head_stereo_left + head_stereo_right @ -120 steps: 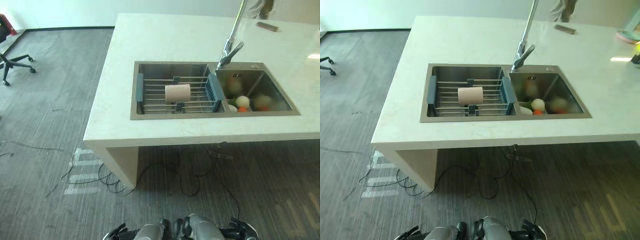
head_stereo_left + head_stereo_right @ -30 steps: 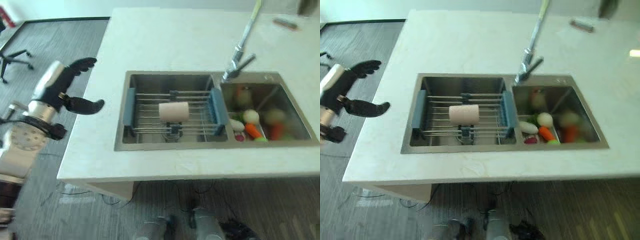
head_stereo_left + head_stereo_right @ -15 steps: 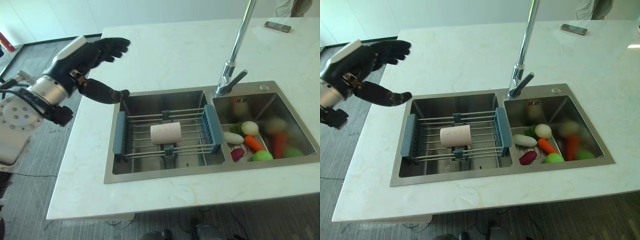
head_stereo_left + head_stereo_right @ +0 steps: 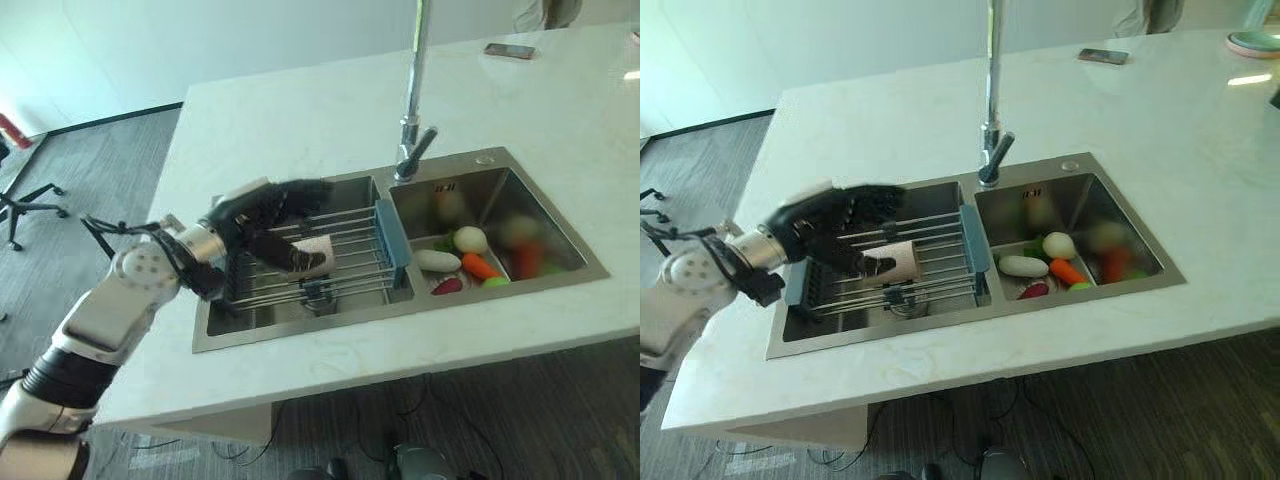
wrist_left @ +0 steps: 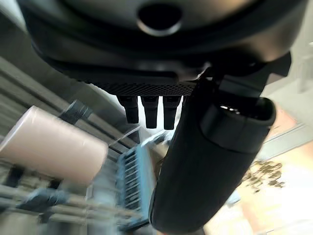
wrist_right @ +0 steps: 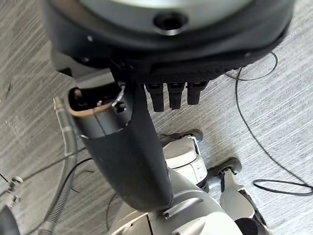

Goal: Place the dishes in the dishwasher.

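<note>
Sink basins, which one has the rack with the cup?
The left basin: the rack spans it, cup lying on it under the left hand. The right holds vegetables.

I count one beige cylindrical cup [image 4: 896, 259], one blue-ended wire rack [image 4: 940, 262], one steel double sink [image 4: 1160, 262], one dark phone [image 4: 1102, 56]
</note>
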You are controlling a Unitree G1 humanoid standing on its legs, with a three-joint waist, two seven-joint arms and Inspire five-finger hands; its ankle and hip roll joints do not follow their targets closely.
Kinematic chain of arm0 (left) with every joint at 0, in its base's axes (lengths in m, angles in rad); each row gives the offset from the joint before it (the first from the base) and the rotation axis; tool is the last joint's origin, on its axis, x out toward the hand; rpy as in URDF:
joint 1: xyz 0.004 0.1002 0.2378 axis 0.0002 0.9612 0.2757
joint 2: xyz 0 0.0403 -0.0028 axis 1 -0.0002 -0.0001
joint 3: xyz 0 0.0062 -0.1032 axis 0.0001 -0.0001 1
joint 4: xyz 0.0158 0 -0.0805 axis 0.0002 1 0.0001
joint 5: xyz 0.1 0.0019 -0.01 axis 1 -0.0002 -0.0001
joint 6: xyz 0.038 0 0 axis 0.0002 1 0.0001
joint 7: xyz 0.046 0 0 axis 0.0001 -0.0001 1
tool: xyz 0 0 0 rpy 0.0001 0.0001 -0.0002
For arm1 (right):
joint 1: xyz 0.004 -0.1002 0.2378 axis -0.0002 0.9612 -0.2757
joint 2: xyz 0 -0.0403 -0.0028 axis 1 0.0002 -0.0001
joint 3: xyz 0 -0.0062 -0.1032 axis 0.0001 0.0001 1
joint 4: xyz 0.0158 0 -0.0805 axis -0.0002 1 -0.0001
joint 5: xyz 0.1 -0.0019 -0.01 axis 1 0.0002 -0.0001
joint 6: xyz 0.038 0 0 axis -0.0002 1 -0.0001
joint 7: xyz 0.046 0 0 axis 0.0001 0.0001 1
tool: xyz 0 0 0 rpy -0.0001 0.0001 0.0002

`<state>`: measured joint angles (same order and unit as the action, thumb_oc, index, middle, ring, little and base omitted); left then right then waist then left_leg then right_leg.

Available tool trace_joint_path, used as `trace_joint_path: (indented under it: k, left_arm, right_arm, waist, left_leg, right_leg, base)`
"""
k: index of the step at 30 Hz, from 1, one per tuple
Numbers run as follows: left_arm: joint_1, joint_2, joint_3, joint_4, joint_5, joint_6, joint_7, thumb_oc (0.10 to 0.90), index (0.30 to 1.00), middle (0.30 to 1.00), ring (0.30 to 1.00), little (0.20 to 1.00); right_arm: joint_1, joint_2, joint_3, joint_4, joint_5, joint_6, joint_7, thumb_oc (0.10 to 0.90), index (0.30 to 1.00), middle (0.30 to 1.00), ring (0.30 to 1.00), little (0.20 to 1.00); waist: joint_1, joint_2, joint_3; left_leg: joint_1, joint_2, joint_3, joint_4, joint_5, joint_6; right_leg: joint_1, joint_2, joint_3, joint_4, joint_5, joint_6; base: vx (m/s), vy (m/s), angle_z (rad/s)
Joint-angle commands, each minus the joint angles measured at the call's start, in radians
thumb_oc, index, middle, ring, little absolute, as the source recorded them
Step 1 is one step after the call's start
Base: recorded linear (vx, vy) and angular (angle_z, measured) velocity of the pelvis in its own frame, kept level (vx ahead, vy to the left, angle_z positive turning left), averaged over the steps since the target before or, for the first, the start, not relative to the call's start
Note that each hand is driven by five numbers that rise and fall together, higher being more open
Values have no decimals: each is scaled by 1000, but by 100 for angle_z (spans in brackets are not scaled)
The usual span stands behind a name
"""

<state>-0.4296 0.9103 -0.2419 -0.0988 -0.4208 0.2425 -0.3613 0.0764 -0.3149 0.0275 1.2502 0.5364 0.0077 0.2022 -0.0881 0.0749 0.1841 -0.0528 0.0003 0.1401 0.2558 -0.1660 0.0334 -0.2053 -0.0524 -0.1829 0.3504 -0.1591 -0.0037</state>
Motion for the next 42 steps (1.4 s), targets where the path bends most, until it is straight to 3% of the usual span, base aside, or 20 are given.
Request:
trace_joint_path:
  k: [1, 10, 21, 27, 35, 42]
  left_arm:
    - [-87, 16, 77, 7, 160, -105, 39, 800, 900, 900, 900, 900]
    - [-91, 1, 22, 69, 378, -188, 153, 800, 900, 900, 900, 900]
    - [-61, 23, 57, 75, 394, -251, 255, 800, 900, 900, 900, 900]
    - [-42, 38, 83, 44, 411, -243, 252, 800, 900, 900, 900, 900]
    - [-39, 105, 64, 62, 596, -245, 194, 800, 900, 900, 900, 900]
    - [-43, 144, 31, 75, 593, -210, 131, 800, 900, 900, 900, 900]
  right_arm:
    - [25, -11, -3, -2, 28, -21, -7, 800, 900, 900, 900, 900]
    - [58, -13, 4, -33, 38, -30, -4, 800, 900, 900, 900, 900]
    - [92, -9, 6, -71, 28, -20, -12, 800, 900, 900, 900, 900]
    - [99, -7, 7, -88, 28, -13, -11, 800, 900, 900, 900, 900]
    - [102, -21, 9, -102, 12, -2, -23, 800, 900, 900, 900, 900]
    - [115, -41, 10, -130, 20, 7, -23, 800, 900, 900, 900, 900]
  waist:
    - [-9, 3, -14]
    - [-43, 2, -2]
    - [-57, 13, 7]
    - [-55, 17, 8]
    - [-56, 27, 18]
    - [-61, 44, 35]
  left_leg:
    - [-42, 60, -16, 44, -4, -65]
    - [-36, 69, 5, 44, -7, -61]
    - [-39, 71, 16, 44, -9, -61]
    - [-39, 70, 18, 44, -10, -60]
    - [-45, 71, 22, 44, -9, -62]
    - [-56, 65, 22, 44, -3, -62]
  right_leg:
    - [121, -34, 15, -50, -31, 101]
    - [114, -32, 35, -50, -27, 100]
    - [103, -38, 42, -50, -23, 103]
    - [104, -43, 35, -50, -23, 106]
    - [95, -49, 32, -50, -21, 110]
    - [84, -54, 37, -50, -15, 113]
  base:
    - [-6, 0, -15]
    - [-1, -4, -7]
    - [3, -2, -5]
    - [15, 0, 0]
    - [21, 5, 0]
    - [34, 21, -4]
